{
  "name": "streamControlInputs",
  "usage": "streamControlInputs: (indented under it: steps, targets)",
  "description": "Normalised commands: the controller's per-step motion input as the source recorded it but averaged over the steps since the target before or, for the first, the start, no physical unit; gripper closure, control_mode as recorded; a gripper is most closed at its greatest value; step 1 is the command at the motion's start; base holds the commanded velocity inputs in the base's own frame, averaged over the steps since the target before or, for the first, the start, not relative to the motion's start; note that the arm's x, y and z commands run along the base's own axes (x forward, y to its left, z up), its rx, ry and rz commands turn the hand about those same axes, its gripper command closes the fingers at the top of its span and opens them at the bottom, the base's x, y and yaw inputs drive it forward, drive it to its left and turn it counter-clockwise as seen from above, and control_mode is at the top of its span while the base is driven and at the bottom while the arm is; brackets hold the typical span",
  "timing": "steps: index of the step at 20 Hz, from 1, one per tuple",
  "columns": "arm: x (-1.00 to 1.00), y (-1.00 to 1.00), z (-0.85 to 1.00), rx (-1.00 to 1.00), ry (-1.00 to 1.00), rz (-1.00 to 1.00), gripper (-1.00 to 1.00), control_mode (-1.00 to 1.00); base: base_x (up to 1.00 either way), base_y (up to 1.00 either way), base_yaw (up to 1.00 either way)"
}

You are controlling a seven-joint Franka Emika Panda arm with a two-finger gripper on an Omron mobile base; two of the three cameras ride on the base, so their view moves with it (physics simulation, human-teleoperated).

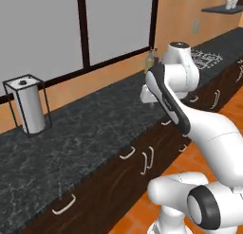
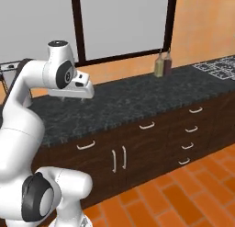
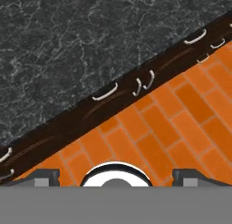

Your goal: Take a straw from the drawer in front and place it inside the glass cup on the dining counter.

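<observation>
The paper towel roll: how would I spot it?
Follow the black counter toward its left end, below the window. There stands a white paper towel roll, upright in a thin black wire frame; the two bottles far along the counter are small and brownish.

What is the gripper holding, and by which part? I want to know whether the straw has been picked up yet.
Nothing: the gripper is open and empty above the floor in front of the black counter; the drawers are shut.

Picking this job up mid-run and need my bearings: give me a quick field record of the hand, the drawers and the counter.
hand: open, empty, above the floor in front of the black counter
drawers: all shut; nearest one, with a curved handle, sits ahead of the hand
straw: cannot tell, none visible
on counter: paper towel holder, two bottles
floor: orange brick
</observation>
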Motion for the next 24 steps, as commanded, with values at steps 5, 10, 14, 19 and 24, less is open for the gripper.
streamControlInputs:
  steps: [5,10,14,19,24]
  targets:
    - [0.00,0.00,0.00,0.00,0.00,0.00,-1.00,1.00,0.00,0.90,-0.50]
    - [0.00,0.00,0.00,0.00,0.00,0.00,-1.00,1.00,0.00,0.77,-0.48]
    - [0.00,0.00,0.00,0.00,0.00,0.00,-1.00,1.00,-0.04,0.79,-0.46]
    - [-0.14,0.16,0.00,0.36,-0.09,-0.33,-1.00,-1.00,0.00,0.00,0.00]
    - [-0.18,-0.79,-0.36,0.51,-0.15,-0.10,-1.00,-1.00,0.00,0.00,0.00]
